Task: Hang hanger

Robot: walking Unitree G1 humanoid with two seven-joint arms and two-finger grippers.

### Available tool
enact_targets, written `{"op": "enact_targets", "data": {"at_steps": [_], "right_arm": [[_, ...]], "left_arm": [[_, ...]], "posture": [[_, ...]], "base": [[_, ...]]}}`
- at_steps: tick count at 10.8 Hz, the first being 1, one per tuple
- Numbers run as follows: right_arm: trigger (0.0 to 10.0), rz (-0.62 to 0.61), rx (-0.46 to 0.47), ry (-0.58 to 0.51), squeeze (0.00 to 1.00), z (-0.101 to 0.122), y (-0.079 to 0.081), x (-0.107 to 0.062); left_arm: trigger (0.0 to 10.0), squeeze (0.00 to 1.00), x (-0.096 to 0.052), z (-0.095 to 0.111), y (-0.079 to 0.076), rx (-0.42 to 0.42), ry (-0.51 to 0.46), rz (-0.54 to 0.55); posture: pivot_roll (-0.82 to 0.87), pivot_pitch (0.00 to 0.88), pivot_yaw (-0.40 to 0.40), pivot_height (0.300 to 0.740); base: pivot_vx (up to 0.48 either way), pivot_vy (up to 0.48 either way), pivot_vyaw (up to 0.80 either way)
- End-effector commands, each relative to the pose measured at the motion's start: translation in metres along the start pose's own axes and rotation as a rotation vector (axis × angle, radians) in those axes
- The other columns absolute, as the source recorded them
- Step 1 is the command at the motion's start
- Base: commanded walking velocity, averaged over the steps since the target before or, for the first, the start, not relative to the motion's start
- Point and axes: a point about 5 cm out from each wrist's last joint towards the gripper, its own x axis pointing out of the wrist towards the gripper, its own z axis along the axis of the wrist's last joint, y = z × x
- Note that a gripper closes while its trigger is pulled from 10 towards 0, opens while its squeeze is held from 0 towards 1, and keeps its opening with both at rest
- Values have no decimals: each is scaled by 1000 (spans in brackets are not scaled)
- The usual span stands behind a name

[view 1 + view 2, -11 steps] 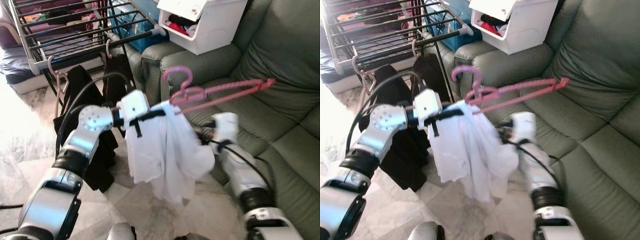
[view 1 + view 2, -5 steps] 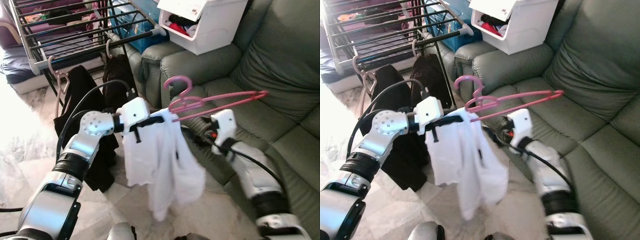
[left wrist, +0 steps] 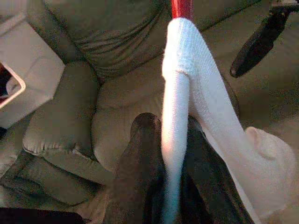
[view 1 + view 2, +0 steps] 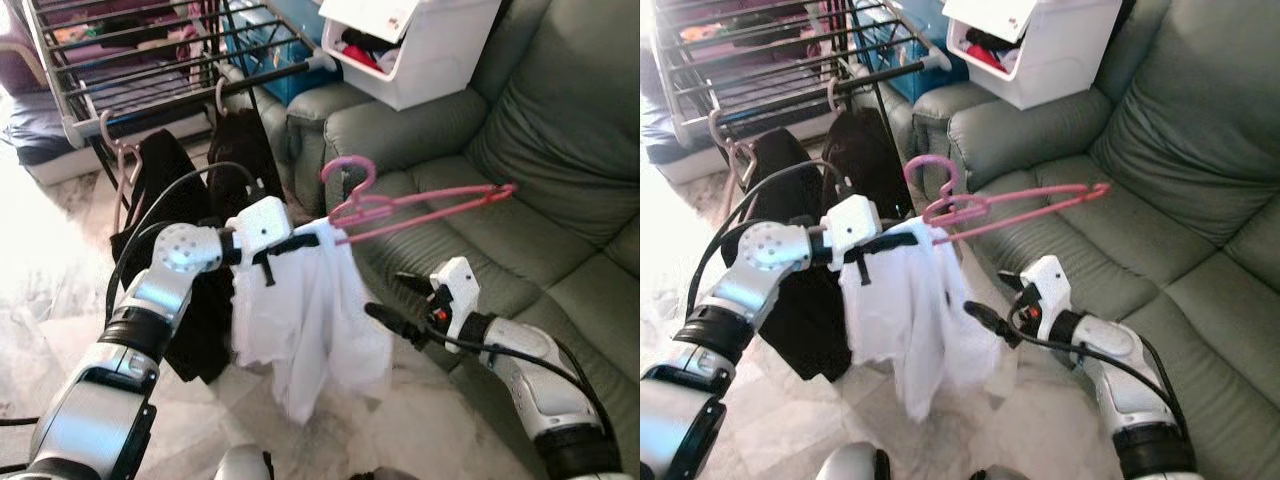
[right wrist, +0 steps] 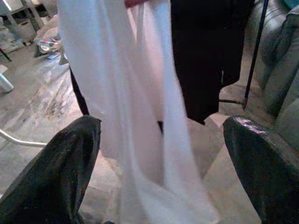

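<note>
Left hand (image 3: 163, 154) clenched on white garment (image 4: 300, 320) (draped over pink hanger (image 4: 400, 205)), right hand (image 4: 395, 300) released nearby.

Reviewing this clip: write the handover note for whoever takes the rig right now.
Left gripper: shut on the white garment where it drapes over the pink hanger, holding both up in front of the green sofa.
Right gripper: open, empty, beside the garment's lower part, not touching it.
Drying rack: to the robot's left, two dark garments already hanging from its rail.
Done: one side of the garment is on the hanger.
Left: get the other side on, carry it to the rack and hook it on a rail.
</note>
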Motion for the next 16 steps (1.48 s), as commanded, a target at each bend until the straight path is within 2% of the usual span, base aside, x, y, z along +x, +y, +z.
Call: {"op": "enact_targets", "data": {"at_steps": [1,3,5,6,8,12,15,16], "right_arm": [[10000,-17,-33,-8,0,6,-4,6],[10000,-76,-58,-52,0,13,-11,10],[10000,-66,-62,-140,0,31,-12,11],[10000,-44,-24,-215,0,44,-13,8],[10000,-48,-28,-206,0,43,-16,4],[10000,-36,27,-93,0,9,-9,9],[10000,-96,54,-24,0,-12,-13,5],[10000,-152,45,112,0,-33,-17,-1]], "left_arm": [[0,0,2,19,5,49,-67,-4],[0,0,3,29,2,51,-108,-34],[0,0,-1,22,-1,47,-79,-34],[0,0,0,14,-2,16,-59,-21],[0,0,1,9,-7,3,-43,-21],[0,0,7,26,-4,15,-112,2],[0,0,1,52,7,32,-192,13],[0,0,-4,63,13,36,-223,24]], "posture": [[-61,0,7,740],[-52,0,4,740],[-54,0,4,740],[-62,0,7,740],[-68,0,8,740],[-60,0,-2,740],[-55,0,-7,740],[-52,0,-10,740]], "base": [[0,0,0],[0,0,0],[0,0,0],[0,0,0],[0,0,0],[0,0,0],[0,0,0],[0,0,0]]}}
